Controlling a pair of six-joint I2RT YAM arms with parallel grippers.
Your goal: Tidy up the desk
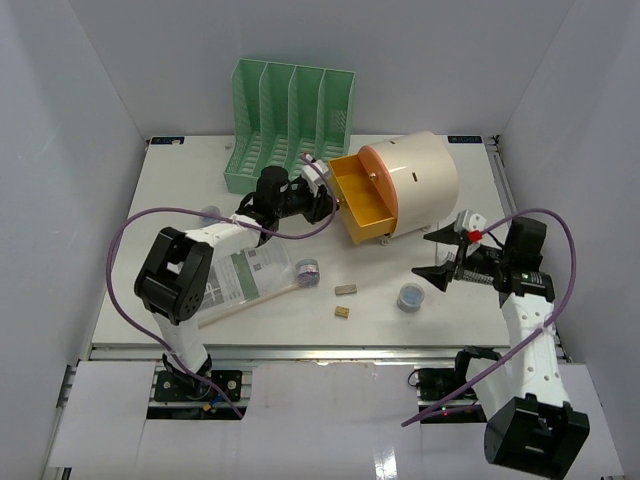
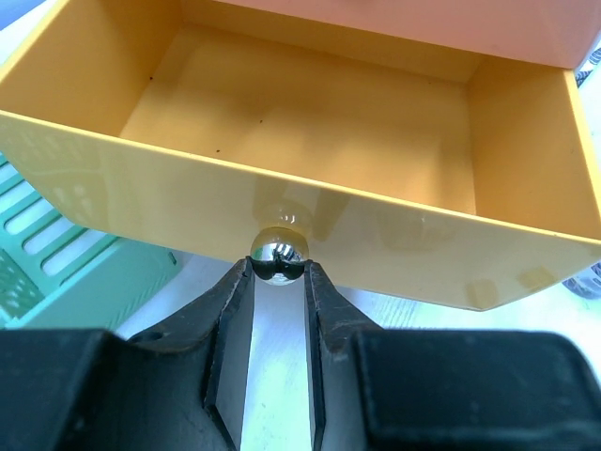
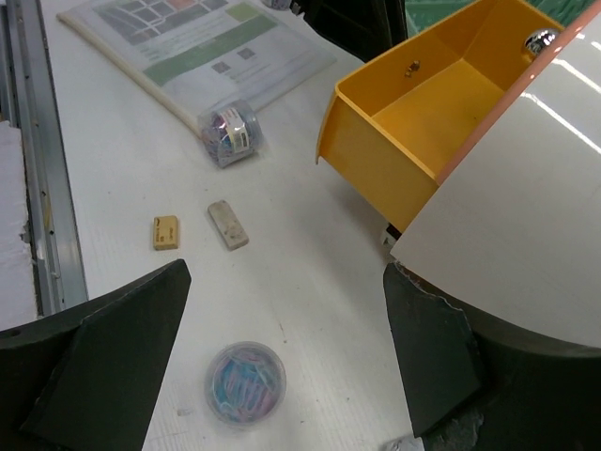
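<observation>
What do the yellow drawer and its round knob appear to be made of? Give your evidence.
Yellow drawer: likely glossy moulded plastic; its smooth front shows soft reflections. Knob: seemingly polished metal or chromed plastic; it mirrors its surroundings sharply.

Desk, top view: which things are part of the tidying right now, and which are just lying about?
In play: left gripper shut on the drawer knob; yellow drawer, pulled out of the cream box; open right gripper.
Lying about on the desk: two clip jars, two small blocks, booklet, green rack.
</observation>
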